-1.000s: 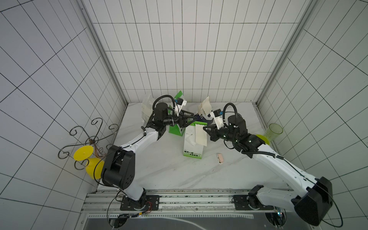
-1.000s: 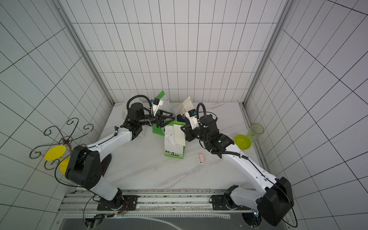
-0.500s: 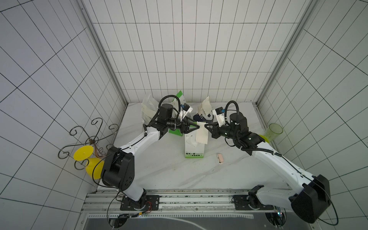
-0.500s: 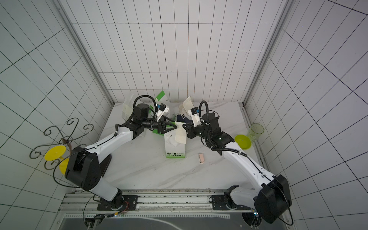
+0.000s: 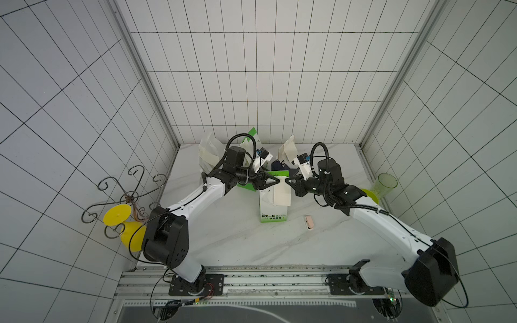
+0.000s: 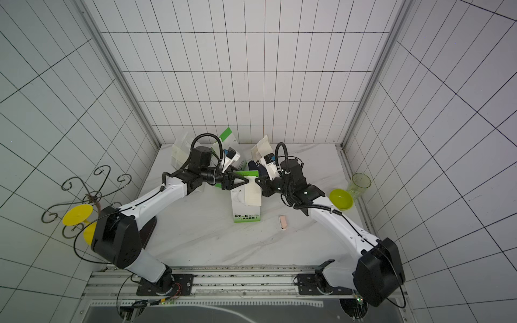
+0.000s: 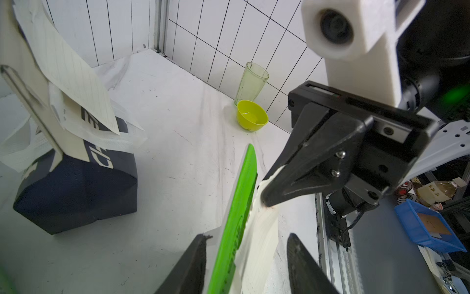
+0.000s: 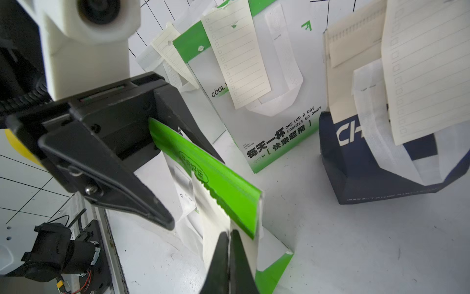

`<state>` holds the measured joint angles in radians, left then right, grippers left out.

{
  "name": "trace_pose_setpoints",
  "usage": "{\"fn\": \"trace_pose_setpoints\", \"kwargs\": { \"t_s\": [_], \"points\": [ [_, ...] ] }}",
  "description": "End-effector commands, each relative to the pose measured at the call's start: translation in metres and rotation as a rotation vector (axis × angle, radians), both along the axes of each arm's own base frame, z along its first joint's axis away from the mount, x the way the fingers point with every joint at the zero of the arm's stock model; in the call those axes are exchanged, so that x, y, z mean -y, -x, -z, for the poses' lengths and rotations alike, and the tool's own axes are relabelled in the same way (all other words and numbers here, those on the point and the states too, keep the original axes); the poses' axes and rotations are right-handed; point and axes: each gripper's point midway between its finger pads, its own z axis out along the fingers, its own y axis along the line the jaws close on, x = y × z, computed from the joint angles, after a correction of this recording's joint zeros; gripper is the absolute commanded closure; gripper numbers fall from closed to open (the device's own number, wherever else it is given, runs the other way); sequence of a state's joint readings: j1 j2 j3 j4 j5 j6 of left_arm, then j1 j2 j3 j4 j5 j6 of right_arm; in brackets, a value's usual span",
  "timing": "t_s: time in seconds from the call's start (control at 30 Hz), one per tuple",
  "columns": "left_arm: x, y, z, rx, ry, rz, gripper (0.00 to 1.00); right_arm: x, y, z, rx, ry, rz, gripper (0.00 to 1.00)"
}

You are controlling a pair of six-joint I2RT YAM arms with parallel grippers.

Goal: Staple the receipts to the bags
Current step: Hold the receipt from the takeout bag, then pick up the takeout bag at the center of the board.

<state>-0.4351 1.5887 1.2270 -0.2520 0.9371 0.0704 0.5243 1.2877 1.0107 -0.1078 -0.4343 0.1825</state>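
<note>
A green-and-white bag (image 5: 272, 208) stands mid-table. My left gripper (image 5: 278, 181) is open, and its fingers (image 7: 201, 259) straddle the bag's green top rim (image 7: 239, 208). From the opposite side, my right gripper (image 5: 286, 180) is shut on a cream receipt (image 5: 281, 194), holding it flat against the bag's face just below the rim. The right wrist view shows the shut right gripper (image 8: 230, 233) pinching the slip (image 8: 216, 229). Behind stand another green-and-white bag (image 8: 267, 127), a navy bag (image 8: 368, 165) and a white bag (image 5: 208, 153), each with a slip hanging on it.
A small pink object (image 5: 308, 222) lies on the table right of the front bag. A green cup (image 5: 386, 186) and a yellow-green bowl (image 6: 341, 199) sit by the right wall. A wire stand with yellow discs (image 5: 123, 201) stands at the left.
My left gripper came down from the back bags to the front bag's top rim, its jaws narrowing. My right gripper kept holding the receipt near that rim.
</note>
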Motion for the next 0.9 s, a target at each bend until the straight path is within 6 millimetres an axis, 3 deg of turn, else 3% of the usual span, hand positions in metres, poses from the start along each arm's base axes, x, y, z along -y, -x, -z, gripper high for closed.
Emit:
{"fn": "trace_pose_setpoints", "kwargs": {
  "t_s": [0.0,0.27,0.6,0.87],
  "points": [
    [-0.003,0.000,-0.024,0.093,0.004,0.000,0.51,-0.008,-0.009,-0.060,0.130,-0.041,-0.010,1.00],
    [-0.003,-0.002,-0.023,0.100,-0.005,-0.006,0.56,-0.013,-0.011,-0.073,0.159,-0.051,-0.011,1.00],
    [-0.005,-0.005,-0.023,0.113,-0.023,-0.017,0.67,-0.014,-0.016,-0.069,0.162,-0.013,-0.003,1.00],
    [-0.006,-0.007,-0.021,0.122,-0.038,-0.023,0.94,-0.013,-0.021,-0.070,0.175,0.008,0.012,1.00]
  ]
}}
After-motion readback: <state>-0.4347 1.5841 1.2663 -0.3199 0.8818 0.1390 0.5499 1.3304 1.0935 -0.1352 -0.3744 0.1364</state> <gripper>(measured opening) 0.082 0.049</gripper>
